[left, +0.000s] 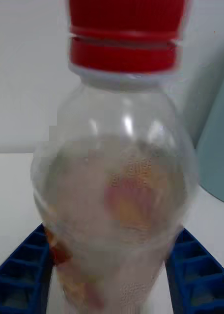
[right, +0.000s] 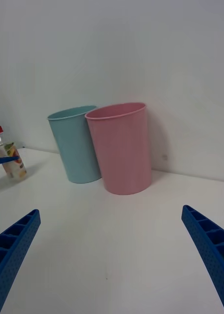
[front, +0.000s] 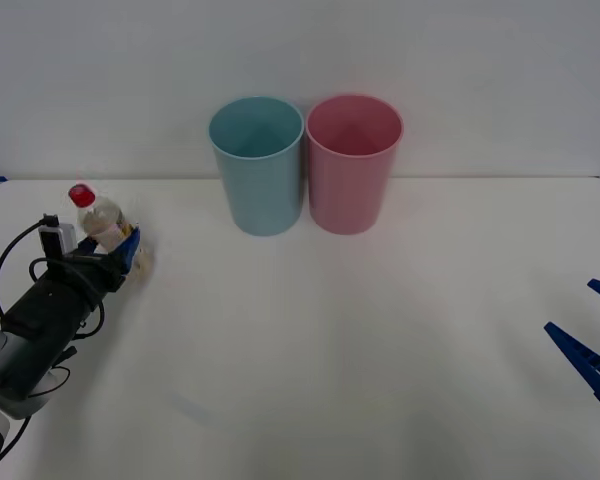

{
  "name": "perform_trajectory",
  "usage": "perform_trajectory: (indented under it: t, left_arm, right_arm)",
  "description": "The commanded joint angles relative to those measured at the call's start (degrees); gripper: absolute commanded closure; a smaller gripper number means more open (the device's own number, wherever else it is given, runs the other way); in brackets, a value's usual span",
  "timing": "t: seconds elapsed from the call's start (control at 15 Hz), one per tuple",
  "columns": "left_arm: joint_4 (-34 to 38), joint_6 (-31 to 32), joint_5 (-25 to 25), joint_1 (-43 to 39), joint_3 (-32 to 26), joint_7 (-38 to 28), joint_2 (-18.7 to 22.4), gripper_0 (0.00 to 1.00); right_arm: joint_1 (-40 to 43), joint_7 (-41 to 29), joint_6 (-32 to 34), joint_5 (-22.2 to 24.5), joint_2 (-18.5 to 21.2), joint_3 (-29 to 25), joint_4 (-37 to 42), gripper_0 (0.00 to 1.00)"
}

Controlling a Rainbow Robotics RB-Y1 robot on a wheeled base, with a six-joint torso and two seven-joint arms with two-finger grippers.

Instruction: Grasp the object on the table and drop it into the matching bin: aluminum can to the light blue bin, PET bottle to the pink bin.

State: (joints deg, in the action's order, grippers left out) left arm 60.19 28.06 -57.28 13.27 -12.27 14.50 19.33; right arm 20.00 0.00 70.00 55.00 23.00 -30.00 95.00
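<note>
The PET bottle (front: pixel 101 217) is small and clear, with a red cap and a pale orange-yellow label, and stands upright at the table's far left. My left gripper (front: pixel 120 246) is shut on its lower body, a blue finger pressed to each side. Close up, the bottle (left: pixel 117 186) sits between the fingers (left: pixel 23 270) of that gripper (left: pixel 109 279). The pink bin (front: pixel 352 165) stands at the back centre, touching the light blue bin (front: pixel 257 165) on its left. My right gripper (front: pixel 570 305) hovers open at the right edge, far from all of them.
The white table (front: pixel 330 350) runs wide between the bottle and the bins, with a plain wall behind. From the right wrist I see the pink bin (right: pixel 121 147), the light blue bin (right: pixel 75 144) and the bottle (right: pixel 11 164) beyond my open right gripper (right: pixel 110 211).
</note>
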Motion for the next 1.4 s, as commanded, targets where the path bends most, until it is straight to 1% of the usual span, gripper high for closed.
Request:
perform_trajectory:
  t: [0.07, 0.27, 0.47, 0.73, 0.93, 1.07, 1.13, 1.4]
  left_arm:
    - [0.0, 0.1, 0.1, 0.0, 0.1, 0.0, -0.1, 1.0]
    - [0.0, 0.1, 0.0, 0.0, 0.3, 0.0, 0.0, 1.0]
    - [0.9, 2.7, 0.9, -0.1, 0.4, -0.4, 0.0, 1.0]
    - [4.4, 6.2, 1.8, -0.6, 0.4, -1.8, 0.1, 1.0]
    - [8.4, 6.9, 2.1, -1.4, 0.4, -4.0, 0.1, 1.0]
    - [12.0, 7.9, 2.1, -2.3, 0.4, -8.6, 0.5, 1.0]
    - [14.9, 8.2, 1.7, -3.3, 0.6, -11.6, 0.7, 1.0]
    - [24.0, 8.3, -1.3, -5.2, 0.5, -20.8, 0.7, 1.0]
  right_arm:
    - [0.0, 0.0, 0.0, 0.0, 0.0, 0.0, 0.0, 0.0]
    - [0.0, 0.0, 0.0, 0.0, 0.0, 0.0, 0.0, 0.0]
    - [0.0, 0.0, 0.0, 0.0, 0.0, 0.0, 0.0, 0.0]
    - [0.0, 0.0, 0.0, 0.0, 0.0, 0.0, 0.0, 0.0]
    - [0.0, 0.0, 0.0, 0.0, 0.0, 0.0, 0.0, 0.0]
    - [0.0, 0.0, 0.0, 0.0, 0.0, 0.0, 0.0, 0.0]
    - [0.0, 0.0, 0.0, 0.0, 0.0, 0.0, 0.0, 0.0]
    - [0.0, 0.0, 0.0, 0.0, 0.0, 0.0, 0.0, 0.0]
